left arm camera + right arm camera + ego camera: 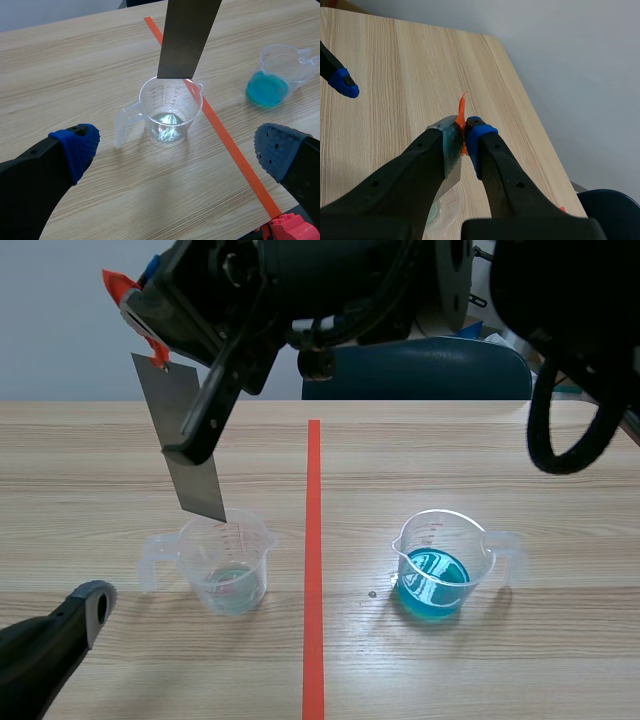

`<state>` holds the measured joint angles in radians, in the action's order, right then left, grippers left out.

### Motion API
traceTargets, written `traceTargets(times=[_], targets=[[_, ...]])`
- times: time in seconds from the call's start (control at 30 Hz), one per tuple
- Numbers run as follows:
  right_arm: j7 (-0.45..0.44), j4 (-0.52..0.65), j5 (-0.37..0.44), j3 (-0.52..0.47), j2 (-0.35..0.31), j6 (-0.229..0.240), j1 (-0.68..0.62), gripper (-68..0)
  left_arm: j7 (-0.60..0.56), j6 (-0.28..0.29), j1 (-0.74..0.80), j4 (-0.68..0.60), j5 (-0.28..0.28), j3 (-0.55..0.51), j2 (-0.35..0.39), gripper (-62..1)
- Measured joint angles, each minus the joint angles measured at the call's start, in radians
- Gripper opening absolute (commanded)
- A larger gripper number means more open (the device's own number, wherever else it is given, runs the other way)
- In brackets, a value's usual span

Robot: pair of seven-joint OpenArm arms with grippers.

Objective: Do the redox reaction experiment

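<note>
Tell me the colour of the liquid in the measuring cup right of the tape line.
Turquoise blue; the liquid shows best in the scene view.

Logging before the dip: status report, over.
Right gripper shut on metal strip, hanging over clear-liquid beaker, not yet in. Left gripper near it, jaws open. Blue-liquid beaker off to the side, nothing in the way.

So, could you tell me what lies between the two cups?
An orange-red tape line runs between the pale-liquid cup and the blue-liquid cup, in the scene view.
</note>
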<state>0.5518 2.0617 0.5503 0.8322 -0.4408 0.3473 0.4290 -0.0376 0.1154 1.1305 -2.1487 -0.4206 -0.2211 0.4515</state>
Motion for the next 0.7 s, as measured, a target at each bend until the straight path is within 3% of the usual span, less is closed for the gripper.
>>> traceTargets(times=[0.57,0.7], targets=[[0.013,0.0,0.0,-0.001,0.0,0.0,0.0,-66.7,0.0,0.0,0.0,0.0,0.0,0.0,0.0,1.4],[0.011,0.0,0.0,-0.042,-0.014,0.015,0.0,-66.7,0.0,0.0,0.0,0.0,0.0,0.0,0.0,1.4]])
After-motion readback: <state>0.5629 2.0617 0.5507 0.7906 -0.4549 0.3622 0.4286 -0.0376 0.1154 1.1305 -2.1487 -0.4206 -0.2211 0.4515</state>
